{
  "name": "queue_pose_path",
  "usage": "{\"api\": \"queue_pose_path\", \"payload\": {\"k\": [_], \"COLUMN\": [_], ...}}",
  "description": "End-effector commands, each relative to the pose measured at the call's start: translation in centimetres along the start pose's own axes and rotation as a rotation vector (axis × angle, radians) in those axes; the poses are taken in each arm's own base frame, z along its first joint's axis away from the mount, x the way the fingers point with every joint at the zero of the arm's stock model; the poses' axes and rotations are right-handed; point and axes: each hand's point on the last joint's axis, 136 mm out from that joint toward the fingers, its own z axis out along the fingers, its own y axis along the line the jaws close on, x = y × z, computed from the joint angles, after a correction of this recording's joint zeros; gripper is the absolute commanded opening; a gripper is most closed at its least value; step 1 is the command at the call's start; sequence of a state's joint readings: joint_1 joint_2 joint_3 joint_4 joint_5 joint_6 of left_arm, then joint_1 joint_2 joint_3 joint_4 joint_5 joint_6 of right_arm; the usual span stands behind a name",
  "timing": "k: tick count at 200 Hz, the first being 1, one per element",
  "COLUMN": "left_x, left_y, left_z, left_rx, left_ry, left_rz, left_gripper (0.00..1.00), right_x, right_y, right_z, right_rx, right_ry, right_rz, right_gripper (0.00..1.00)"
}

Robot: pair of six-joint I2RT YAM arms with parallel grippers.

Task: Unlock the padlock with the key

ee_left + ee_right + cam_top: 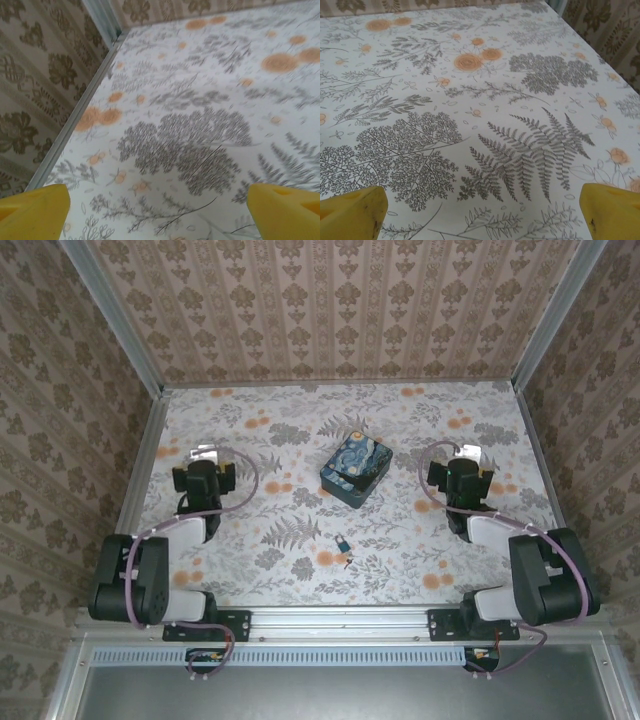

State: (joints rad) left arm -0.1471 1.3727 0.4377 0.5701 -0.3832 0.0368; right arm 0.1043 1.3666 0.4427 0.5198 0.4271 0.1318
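The small bluish metal padlock, with its thin shackle, lies on the white floral-printed counter. It is near the front edge, roughly midway between the two arms. The tiny slim dark metal key lies just beside it on the near side; whether the two touch cannot be told at this size. Neither item is held. The blue swirl-painted box sits behind them at mid-counter, turned diagonally and apart from both.

The left gripper is over the left part of the counter, well apart from the padlock and key. Its wrist view shows yellow fingertips at the two lower corners. The jaws are wide, with bare counter between them.

The right gripper is over the right part of the counter, likewise well apart from the padlock and key. Its yellow fingertips stand at the lower corners of its wrist view. The jaws are wide, gripping nothing.
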Motion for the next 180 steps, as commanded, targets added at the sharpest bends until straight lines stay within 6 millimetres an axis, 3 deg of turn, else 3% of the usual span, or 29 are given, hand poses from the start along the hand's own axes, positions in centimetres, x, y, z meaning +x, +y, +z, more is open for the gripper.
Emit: {"api": "queue_pose_path", "payload": {"k": [1, 8, 28, 60, 84, 180], "left_x": [-1.8, -1.7, -0.5, 0.2, 0.2, 0.2], "left_y": [-0.6, -0.7, -0.8, -1.9, -1.9, -1.9], "left_z": [0.3, 0.5, 0.9, 2.1, 2.4, 2.2], "left_rx": [0.054, 0.071, 0.110, 0.195, 0.230, 0.214], "left_ry": [-0.114, -0.128, -0.154, -0.102, -0.093, -0.098], "left_rz": [-0.006, -0.013, -0.050, -0.039, -0.057, -0.050], "left_gripper": [1.00, 1.00, 1.00, 1.00, 1.00, 1.00], "right_x": [-3.1, -1.9, -0.8, -0.4, -0.6, -0.6], "right_y": [1.1, 1.2, 2.0, 3.9, 2.6, 2.3], "right_z": [-0.3, 0.1, 0.0, 1.1, 2.1, 1.9], "right_rx": [-0.075, -0.084, -0.156, -0.241, -0.217, -0.204], "right_ry": [-0.170, -0.164, -0.215, -0.150, -0.118, -0.124], "right_rz": [-0.006, -0.009, -0.015, -0.066, -0.004, 0.001], "right_gripper": [1.00, 1.00, 1.00, 0.99, 1.00, 1.00]}}
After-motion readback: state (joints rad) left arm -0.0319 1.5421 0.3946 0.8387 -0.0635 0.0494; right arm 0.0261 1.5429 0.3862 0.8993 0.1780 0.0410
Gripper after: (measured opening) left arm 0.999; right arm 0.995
